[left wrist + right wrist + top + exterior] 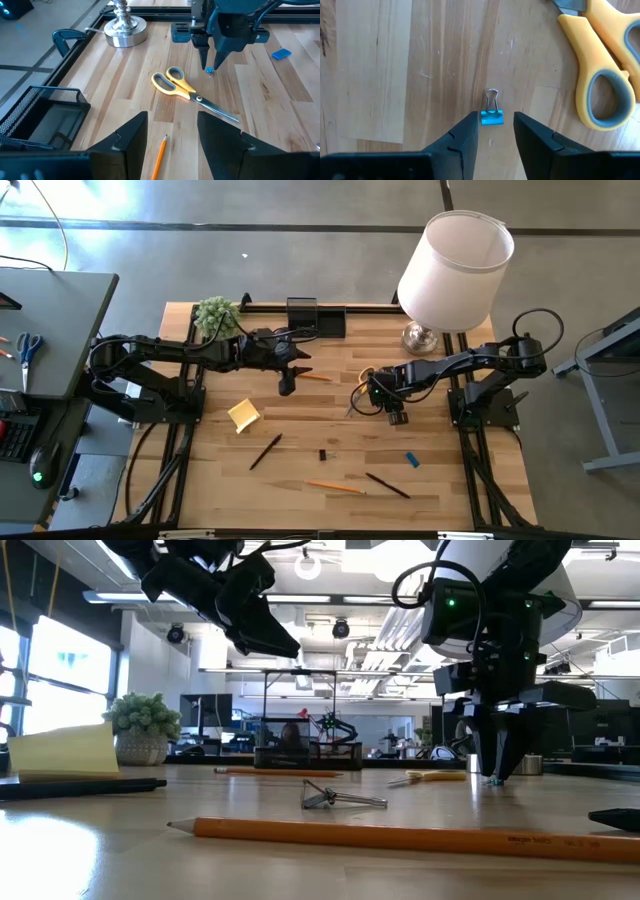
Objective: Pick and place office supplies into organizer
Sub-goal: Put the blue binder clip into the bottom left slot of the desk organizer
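Beside the yellow-handled scissors (600, 65), the right pincer (495, 131) straddles, seemingly ungripped, a blue clip (491, 117) pointing wire-loops away.

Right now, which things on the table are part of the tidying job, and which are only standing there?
Part of the job:
scissors
blue clip
pencils
pens
sticky notes
blue block
organizer

Only standing there:
lamp
plant

Both arms are looking dark, almost black, made of chunky jointed parts. Black cables are looping along them. The right arm (470, 362) is showing a small green light near its wrist. The fingers (457, 142) are looking like smooth black wedges with slanted tips.
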You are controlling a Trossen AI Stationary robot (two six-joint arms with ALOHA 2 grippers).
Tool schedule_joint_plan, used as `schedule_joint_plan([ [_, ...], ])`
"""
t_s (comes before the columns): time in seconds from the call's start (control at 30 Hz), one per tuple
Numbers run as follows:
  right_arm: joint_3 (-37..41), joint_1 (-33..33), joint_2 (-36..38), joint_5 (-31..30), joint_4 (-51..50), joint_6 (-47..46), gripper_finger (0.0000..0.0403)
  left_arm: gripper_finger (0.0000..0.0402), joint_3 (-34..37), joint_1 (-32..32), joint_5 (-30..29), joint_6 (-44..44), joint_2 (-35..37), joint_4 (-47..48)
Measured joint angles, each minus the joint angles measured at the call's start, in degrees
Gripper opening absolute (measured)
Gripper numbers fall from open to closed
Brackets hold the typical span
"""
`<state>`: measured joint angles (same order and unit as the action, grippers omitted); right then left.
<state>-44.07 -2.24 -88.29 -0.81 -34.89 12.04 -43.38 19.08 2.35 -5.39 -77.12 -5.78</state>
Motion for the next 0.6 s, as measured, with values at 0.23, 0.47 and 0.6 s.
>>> schedule_joint_plan([
  [0.23, 0.0, 0.0, 0.02, 0.51, -0.01, -0.16, 0.0119, 0.0163, 0.0, 0.0, 0.02, 1.14, 0.0, -0.02],
  [0.47, 0.0, 0.0, 0.04, 1.11, -0.01, -1.06, 0.0119, 0.0163, 0.0, -0.01, 0.02, 1.15, 0.0, -0.02],
  [0.6, 0.0, 0.0, 0.04, 1.09, -0.01, -1.05, 0.0119, 0.0163, 0.0, -0.01, 0.02, 1.16, 0.0, -0.02],
])
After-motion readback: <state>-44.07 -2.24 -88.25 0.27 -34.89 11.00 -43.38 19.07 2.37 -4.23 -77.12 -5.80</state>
